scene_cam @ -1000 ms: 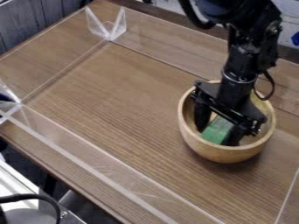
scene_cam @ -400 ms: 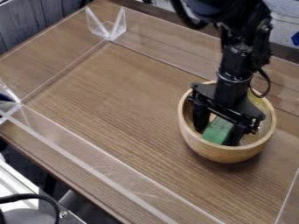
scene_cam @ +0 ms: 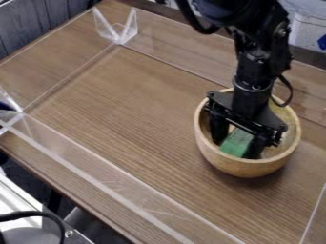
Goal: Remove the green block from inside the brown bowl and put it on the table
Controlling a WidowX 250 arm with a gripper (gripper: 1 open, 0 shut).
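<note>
Upper arm leaned further left across the top edge, elbow links shifted leftward

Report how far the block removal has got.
Done: the gripper is down inside the brown bowl, jaws open on either side of the green block. In hand: lining up the grasp, not yet closed. Left: close, lift the block out, set it on the table.
</note>
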